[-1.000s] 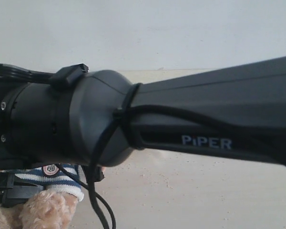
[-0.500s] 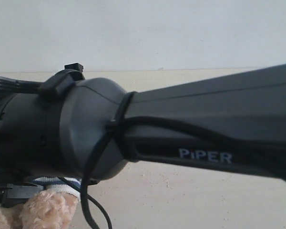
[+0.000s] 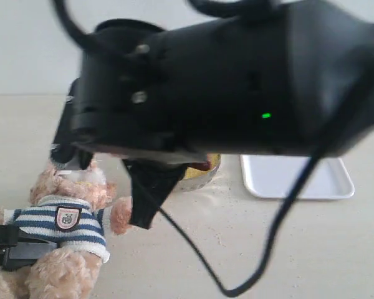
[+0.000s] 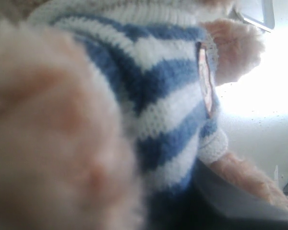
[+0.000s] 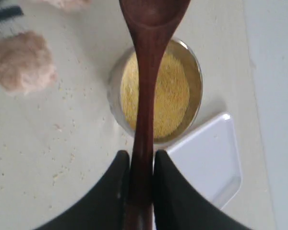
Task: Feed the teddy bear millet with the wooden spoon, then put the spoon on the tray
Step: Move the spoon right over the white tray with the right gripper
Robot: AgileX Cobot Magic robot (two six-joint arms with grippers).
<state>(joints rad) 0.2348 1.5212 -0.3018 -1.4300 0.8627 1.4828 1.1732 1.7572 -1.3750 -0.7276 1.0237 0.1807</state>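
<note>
The wooden spoon (image 5: 146,86), handle clamped in the right gripper (image 5: 140,158), hangs above the worktop (image 5: 62,134) near the millet (image 5: 170,96) and tray (image 5: 206,167); the left gripper (image 3: 25,249) is partly open against the teddy bear (image 3: 68,218).

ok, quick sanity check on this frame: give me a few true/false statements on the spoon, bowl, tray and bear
1. The right gripper is shut on the wooden spoon by its handle. True.
2. The wooden spoon lies on the tray. False: the gripper holds it off the tray, and in the right wrist view it crosses in front of the metal bowl.
3. The metal bowl holds millet. True.
4. The teddy bear wears a plain red shirt. False: its shirt is blue-and-white striped, with a crest badge.
</note>
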